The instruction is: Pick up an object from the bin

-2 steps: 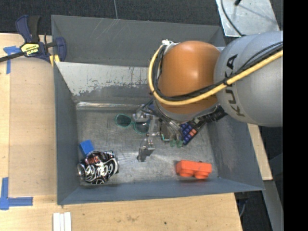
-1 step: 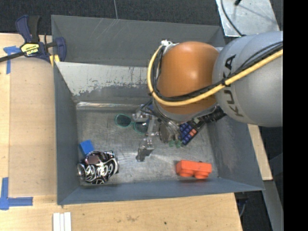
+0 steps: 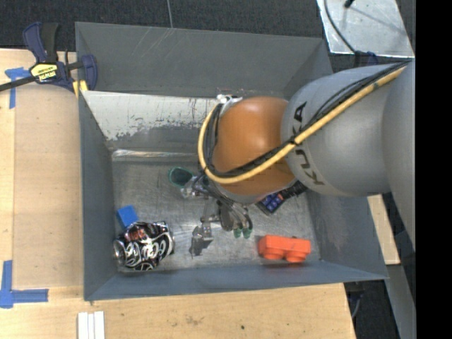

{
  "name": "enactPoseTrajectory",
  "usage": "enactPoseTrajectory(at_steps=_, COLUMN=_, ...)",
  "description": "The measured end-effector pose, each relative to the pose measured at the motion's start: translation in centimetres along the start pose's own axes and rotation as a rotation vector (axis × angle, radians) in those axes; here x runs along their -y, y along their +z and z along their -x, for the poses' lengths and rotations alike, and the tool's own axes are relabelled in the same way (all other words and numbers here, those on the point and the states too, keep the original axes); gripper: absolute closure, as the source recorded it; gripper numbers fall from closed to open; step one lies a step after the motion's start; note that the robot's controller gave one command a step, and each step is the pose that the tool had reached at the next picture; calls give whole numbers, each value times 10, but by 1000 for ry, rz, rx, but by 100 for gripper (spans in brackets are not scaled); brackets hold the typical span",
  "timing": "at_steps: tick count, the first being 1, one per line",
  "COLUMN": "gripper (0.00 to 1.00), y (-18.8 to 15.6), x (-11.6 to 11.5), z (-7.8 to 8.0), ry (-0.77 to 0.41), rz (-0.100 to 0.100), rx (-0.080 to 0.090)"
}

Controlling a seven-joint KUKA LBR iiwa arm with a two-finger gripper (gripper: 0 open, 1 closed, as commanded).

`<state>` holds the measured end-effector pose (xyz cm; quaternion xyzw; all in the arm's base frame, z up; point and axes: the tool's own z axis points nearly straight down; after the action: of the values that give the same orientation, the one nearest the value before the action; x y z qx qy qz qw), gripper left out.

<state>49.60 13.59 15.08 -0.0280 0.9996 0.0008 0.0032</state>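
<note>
gripper (image 3: 220,233) low over near-middle floor of grey bin (image 3: 95,210), fingers apart | crushed black-and-white can (image 3: 143,246) near left, blue block (image 3: 127,215) touching its far side | orange plastic piece (image 3: 284,248) near right | teal object (image 3: 179,176) farther back

One crushed can (image 3: 143,246), one orange block (image 3: 283,248), one blue cube (image 3: 127,215), one teal piece (image 3: 178,176).

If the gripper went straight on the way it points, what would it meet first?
Most likely the bare bin floor under the gripper, between the crushed can and the orange block, though depth is unclear.
</note>
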Motion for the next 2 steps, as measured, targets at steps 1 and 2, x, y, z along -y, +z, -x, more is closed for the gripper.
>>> enactPoseTrajectory(at_steps=1, gripper=0, y=40, x=8, z=23, ry=-353, rz=0, rx=-3)
enactPoseTrajectory(at_steps=2, gripper=0, y=51, x=-4, z=10, ry=-494, rz=0, rx=-5)
